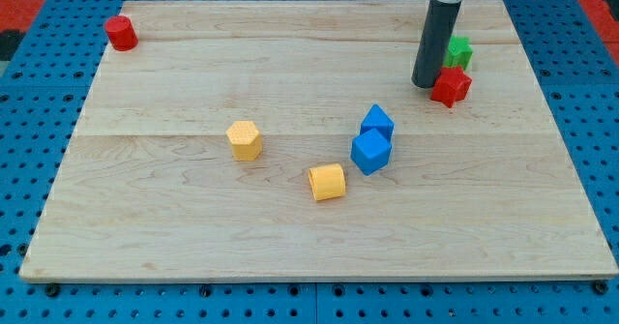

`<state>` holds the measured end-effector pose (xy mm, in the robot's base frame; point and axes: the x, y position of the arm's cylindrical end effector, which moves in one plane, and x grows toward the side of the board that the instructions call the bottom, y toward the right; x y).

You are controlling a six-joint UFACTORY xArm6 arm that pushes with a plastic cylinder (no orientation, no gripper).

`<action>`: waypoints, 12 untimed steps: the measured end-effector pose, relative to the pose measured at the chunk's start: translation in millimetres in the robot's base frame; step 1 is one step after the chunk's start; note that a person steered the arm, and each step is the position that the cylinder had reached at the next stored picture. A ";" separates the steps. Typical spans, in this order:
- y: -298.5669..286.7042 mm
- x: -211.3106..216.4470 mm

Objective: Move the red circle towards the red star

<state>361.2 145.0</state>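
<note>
My tip, a bare rod with no pincer, sits just left of the red star, far from the red circle I must fetch.

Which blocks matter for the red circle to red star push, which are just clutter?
Job:
- red circle, far corner at the view's top left
- red star, view's top right
- my tip, right beside the star's left edge, far from the circle

Lying about:
- green block
- two blue blocks
- yellow hexagon
- yellow block
</note>
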 end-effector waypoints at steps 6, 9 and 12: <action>-349.3 -11.5; -449.0 -11.5; -449.6 -129.2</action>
<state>232.1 -304.6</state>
